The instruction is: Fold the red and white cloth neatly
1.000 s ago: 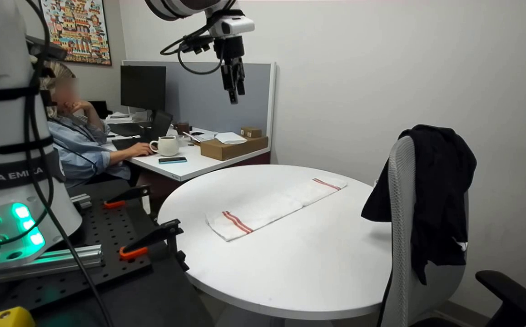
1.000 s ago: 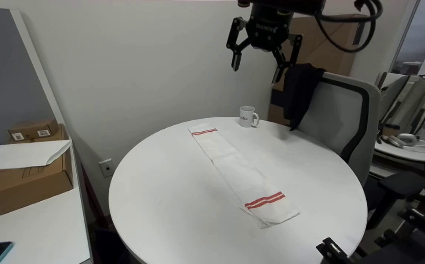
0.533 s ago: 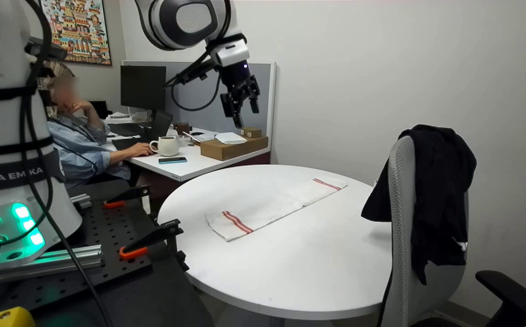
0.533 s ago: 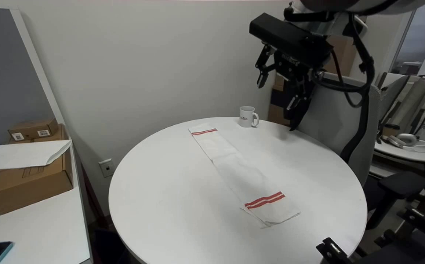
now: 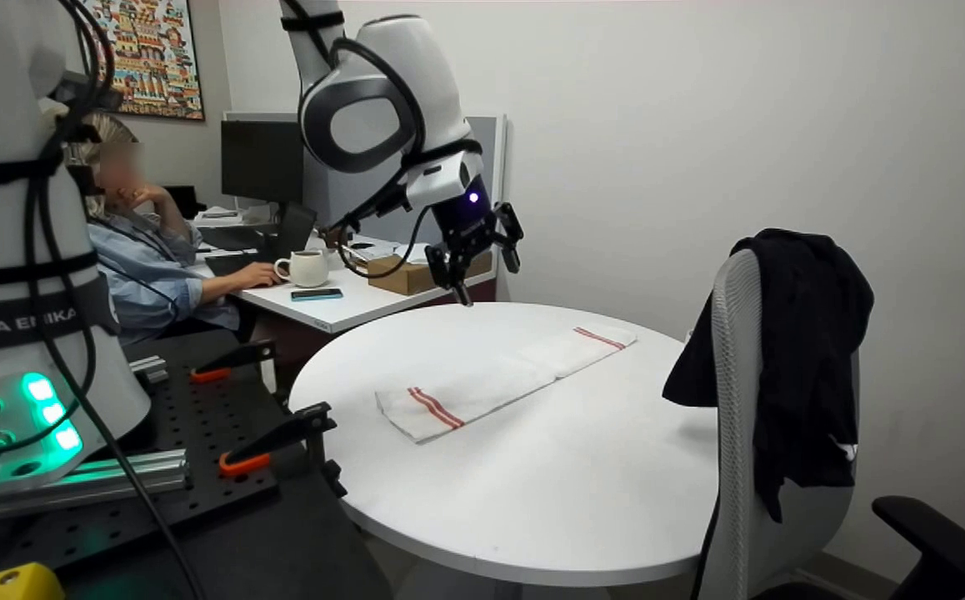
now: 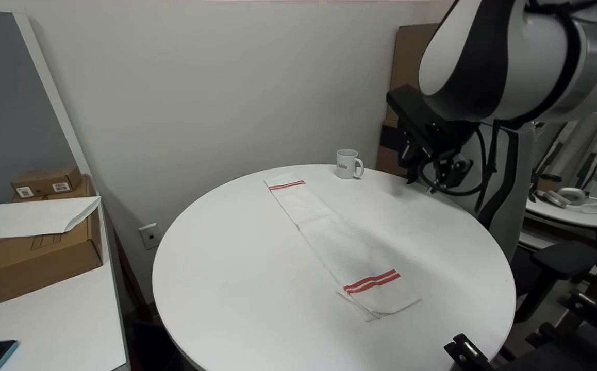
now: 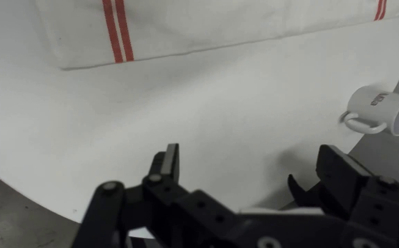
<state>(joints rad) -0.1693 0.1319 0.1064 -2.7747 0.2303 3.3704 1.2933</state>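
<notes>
Holds the gripper (image 7: 250, 146) spread wide above the round table (image 7: 203, 103), with nothing between the fingertips (image 7: 174, 156). Has the red and white cloth (image 7: 203, 27) lying flat as a long strip on the table, below the gripper and ahead of the fingertips, apart from both.

Could come away with nothing, given cloth so thin and close to the table: might skim over the edge by stopping too high, or jam against the surface by going too low. Could lift just an upper layer at the striped end (image 6: 383, 296) seemingly closer to the gripper, because of layers lying unevenly there. Could then drag the whole strip askew through a pull too level. Might also clip the white mug (image 7: 371, 106), off to the side beyond one fingertip, by swinging that way while spread. Cannot tell the clearance from the gripper to the chair (image 5: 737, 333).

Compared with a second ago, reaches lower in both exterior views and tilts more. Brings far more of the arm (image 6: 530, 67) into an exterior view, hiding part of the gripper behind it. Leaves the cloth in the same place, equally flat.
</notes>
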